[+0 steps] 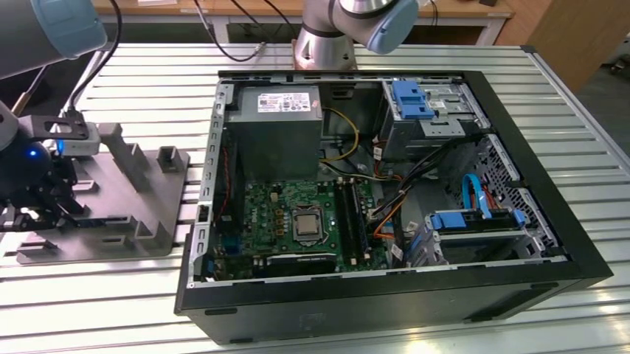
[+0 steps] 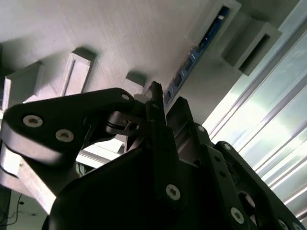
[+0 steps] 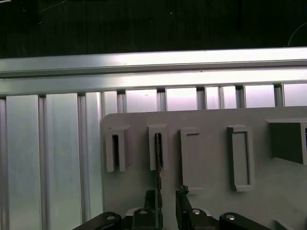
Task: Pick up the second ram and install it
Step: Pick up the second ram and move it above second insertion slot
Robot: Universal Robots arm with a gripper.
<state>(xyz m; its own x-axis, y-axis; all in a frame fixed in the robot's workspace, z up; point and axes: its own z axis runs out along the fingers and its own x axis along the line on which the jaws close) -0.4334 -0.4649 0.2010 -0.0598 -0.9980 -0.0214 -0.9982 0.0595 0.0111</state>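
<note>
The second ram [image 3: 158, 153] is a thin dark stick standing on edge in a slot of the grey holder [image 3: 268, 191]. In the second wrist view its blue board [image 2: 194, 60] runs from the slot toward the fingertips. My gripper [image 3: 165, 196] is open and straddles the near end of the stick, with one finger [image 3: 150, 195] close beside it and a gap to the other. In the exterior view the gripper [image 1: 40, 210] hangs over the grey holder [image 1: 128, 214] at the exterior view's left, apart from the green motherboard [image 1: 295, 221].
An open black computer case [image 1: 551, 221] lies on the slatted aluminium table [image 1: 147, 81], with a power supply [image 1: 276, 110], drive cages and cables inside. The arm's base [image 1: 325, 37] stands behind the case. The holder carries several raised slot blocks [image 3: 240, 158].
</note>
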